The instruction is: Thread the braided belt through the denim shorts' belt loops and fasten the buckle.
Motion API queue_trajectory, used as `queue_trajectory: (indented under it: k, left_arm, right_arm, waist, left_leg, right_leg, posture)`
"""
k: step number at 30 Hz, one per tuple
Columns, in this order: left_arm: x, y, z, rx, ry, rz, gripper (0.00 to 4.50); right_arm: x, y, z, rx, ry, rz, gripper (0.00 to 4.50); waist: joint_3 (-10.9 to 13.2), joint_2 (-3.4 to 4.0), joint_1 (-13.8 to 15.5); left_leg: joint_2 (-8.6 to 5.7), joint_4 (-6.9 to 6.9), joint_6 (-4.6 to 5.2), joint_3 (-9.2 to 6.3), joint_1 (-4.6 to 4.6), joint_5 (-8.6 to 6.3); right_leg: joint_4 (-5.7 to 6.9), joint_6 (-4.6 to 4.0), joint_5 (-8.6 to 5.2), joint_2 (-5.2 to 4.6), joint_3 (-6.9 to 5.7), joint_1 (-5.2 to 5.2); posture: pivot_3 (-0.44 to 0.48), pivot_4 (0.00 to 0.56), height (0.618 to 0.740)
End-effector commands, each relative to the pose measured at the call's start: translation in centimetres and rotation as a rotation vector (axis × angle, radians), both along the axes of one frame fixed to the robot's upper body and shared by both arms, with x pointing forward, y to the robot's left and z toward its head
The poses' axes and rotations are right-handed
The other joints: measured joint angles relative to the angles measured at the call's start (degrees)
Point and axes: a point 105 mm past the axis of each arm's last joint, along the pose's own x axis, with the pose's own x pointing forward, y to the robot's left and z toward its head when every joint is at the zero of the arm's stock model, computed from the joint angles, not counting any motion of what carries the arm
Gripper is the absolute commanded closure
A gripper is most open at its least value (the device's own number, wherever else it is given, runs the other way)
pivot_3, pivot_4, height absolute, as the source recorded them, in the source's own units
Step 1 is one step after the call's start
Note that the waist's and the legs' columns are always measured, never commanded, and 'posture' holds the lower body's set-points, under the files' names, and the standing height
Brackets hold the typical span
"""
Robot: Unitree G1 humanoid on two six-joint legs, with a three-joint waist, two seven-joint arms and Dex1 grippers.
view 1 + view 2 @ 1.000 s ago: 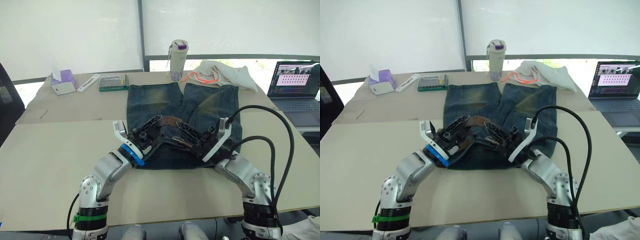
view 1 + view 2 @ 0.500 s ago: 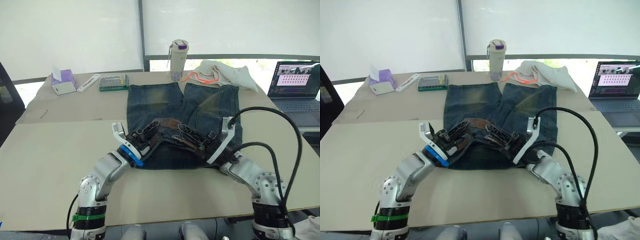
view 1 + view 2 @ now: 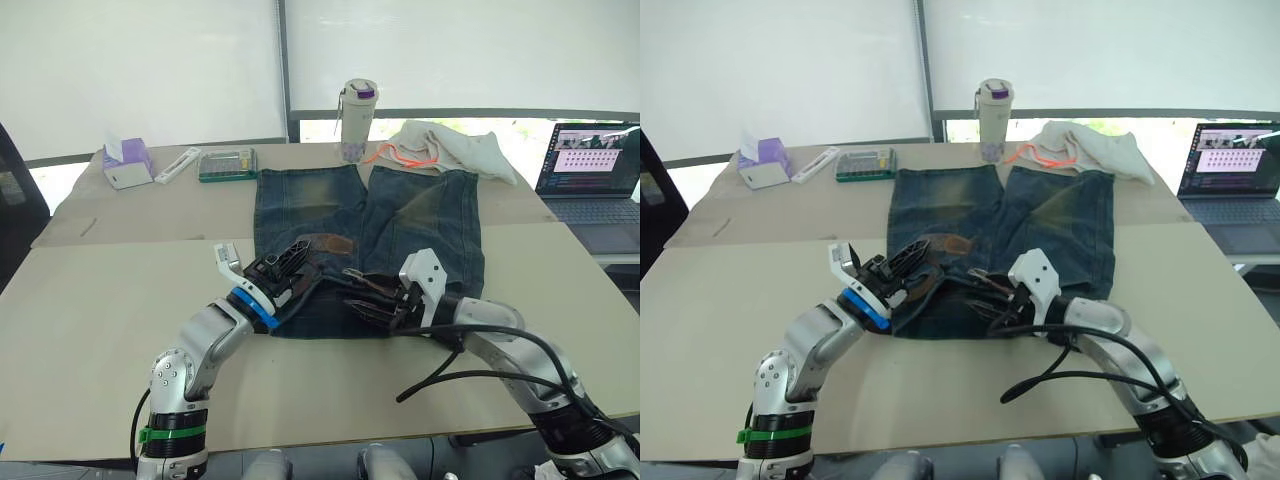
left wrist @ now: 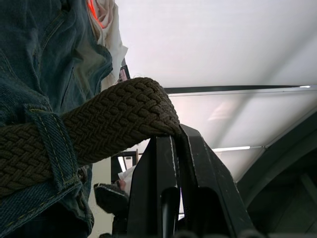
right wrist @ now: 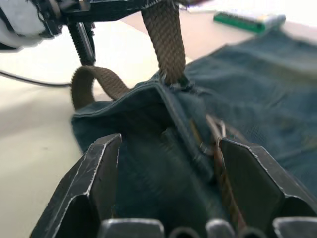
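Observation:
The denim shorts lie flat on the table, legs pointing away, waistband nearest me. My left gripper is shut on the braided belt, holding a brown stretch of it raised over the waistband's left part. Just beside that grip the belt passes under a belt loop. My right gripper is open, low over the middle of the waistband, with denim between its spread fingers but nothing gripped. A small silver metal piece, seemingly the buckle, lies by its other finger. The belt rises from the waistband towards the left gripper.
At the table's far edge stand a tumbler, a cream cloth with orange trim, a green box and a tissue box. A laptop sits far right. Black cables trail off my right arm.
My right gripper has opened, letting go at the waistband, and the arm has dropped low and turned. My left gripper has shut on the belt and shifted slightly left.

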Motion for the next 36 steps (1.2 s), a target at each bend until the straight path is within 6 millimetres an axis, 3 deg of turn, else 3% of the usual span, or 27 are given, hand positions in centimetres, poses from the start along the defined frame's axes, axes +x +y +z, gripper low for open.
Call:
queue_trajectory:
  k: [1,6,10,15,20,24,27,31,36]
  left_arm:
    - [-0.3,0.5,1.2,-0.036,-0.039,0.021,4.5]
    - [-0.4,0.4,1.3,-0.04,-0.039,0.023,4.5]
    - [-0.4,0.6,2.2,-0.06,-0.065,0.028,4.5]
    - [-0.6,0.0,5.4,-0.103,-0.169,0.016,4.5]
    - [-3.6,-1.0,10.1,-0.187,-0.398,-0.037,4.5]
    - [-4.6,-0.7,12.2,-0.228,-0.496,-0.028,4.5]
    - [-4.4,-0.5,11.8,-0.187,-0.485,-0.026,4.5]
    - [-2.0,0.5,7.5,0.026,-0.311,0.023,4.5]
    - [-0.3,2.8,3.7,0.204,-0.161,0.124,4.5]
  right_arm:
    - [0.5,0.3,1.4,0.025,-0.112,0.005,1.02]
    - [0.6,0.3,-0.5,-0.011,-0.047,0.005,1.02]
    - [0.0,1.2,-3.4,-0.107,0.038,0.079,1.02]
    - [-0.4,1.4,-6.0,-0.179,0.145,0.105,1.02]
    - [-0.8,1.6,-6.9,-0.211,0.174,0.116,1.02]
    - [-1.0,1.6,-7.2,-0.213,0.183,0.115,1.02]
    - [-1.0,1.6,-7.1,-0.202,0.185,0.114,1.02]
    - [-0.9,1.5,-6.9,-0.189,0.178,0.106,1.02]
    - [-1.0,1.2,-6.9,-0.183,0.175,0.096,1.02]
  waist:
    - [0.0,-0.01,0.1]
    - [0.0,-0.03,0.2]
    - [0.0,-0.03,0.1]
    - [0.0,-0.06,0.2]
    - [0.0,-0.11,0.2]
    - [0.0,-0.14,0.2]
    - [0.0,-0.14,0.1]
    - [0.0,-0.1,-0.1]
    - [0.0,-0.15,0.2]
  left_leg:
    - [-0.02,0.0,-0.01,0.0,0.0,0.0]
    - [-0.02,0.0,-0.01,-0.03,0.02,0.01]
    - [-0.02,0.0,0.0,-0.02,0.03,0.0]
    - [-0.02,0.02,0.0,-0.03,0.03,0.01]
    - [-0.03,0.03,-0.01,-0.02,0.03,0.0]
    - [-0.03,0.03,-0.02,-0.02,0.05,0.01]
    - [-0.02,0.02,-0.02,-0.02,0.07,0.02]
    - [-0.02,0.0,-0.02,-0.04,0.1,0.01]
    - [-0.04,0.05,-0.02,-0.08,0.07,0.02]
  right_leg:
    - [-0.01,-0.01,0.01,-0.02,0.01,0.0]
    - [0.01,-0.06,0.04,-0.01,0.01,0.01]
    - [0.0,-0.07,0.04,-0.01,0.02,0.02]
    - [0.02,-0.1,0.06,-0.01,0.01,0.02]
    - [-0.04,-0.18,0.12,-0.02,0.01,0.07]
    - [-0.07,-0.21,0.14,0.0,0.0,0.11]
    - [-0.06,-0.07,0.06,0.03,0.0,0.11]
    - [-0.06,-0.08,0.06,0.03,0.02,0.11]
    - [-0.05,-0.08,0.07,0.01,-0.01,0.11]
  posture:
    - [0.0,0.15,0.74]
    - [0.0,0.15,0.74]
    - [0.0,0.15,0.74]
    - [0.0,0.15,0.74]
    - [0.0,0.15,0.74]
    - [0.0,0.15,0.74]
    - [0.0,0.15,0.74]
    - [0.0,0.15,0.74]
    - [0.0,0.15,0.74]
